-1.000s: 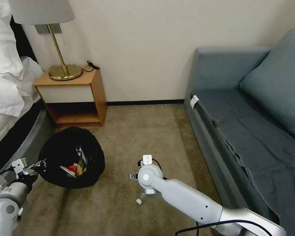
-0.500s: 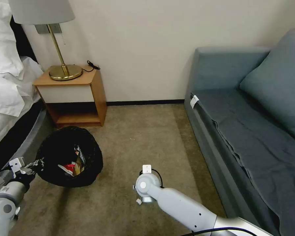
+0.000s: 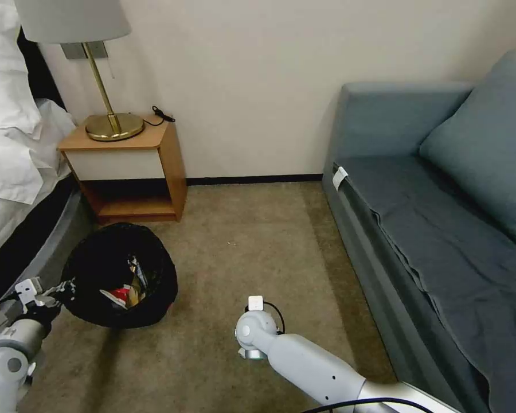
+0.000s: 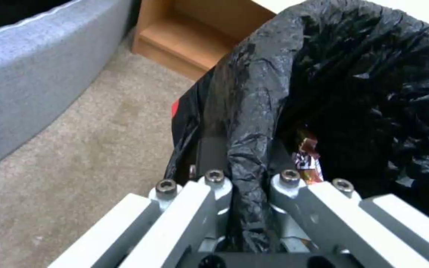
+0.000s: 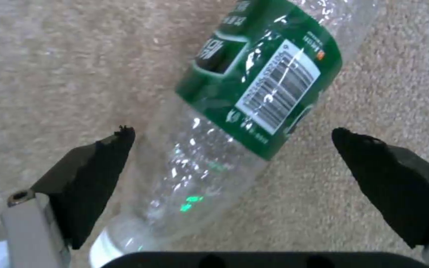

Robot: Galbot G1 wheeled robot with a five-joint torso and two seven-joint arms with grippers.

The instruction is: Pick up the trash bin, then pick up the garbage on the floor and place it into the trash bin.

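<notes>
Right gripper (image 5: pixel 232 149) fingers (image 5: pixel 93 175) spread wide on both sides of a clear green-labelled bottle (image 5: pixel 239 100) lying on the carpet (image 3: pixel 241 241), left gripper (image 4: pixel 248 182) clenched on the bag-lined rim of the trash bin (image 3: pixel 119 274), wrappers inside, beside the bed and nightstand (image 3: pixel 129 166).

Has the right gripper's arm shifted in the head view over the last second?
Yes. The right arm's wrist has come toward the camera, farther from the fixed nightstand, which stays put; its gripper straddles the bottle on the carpet.
</notes>
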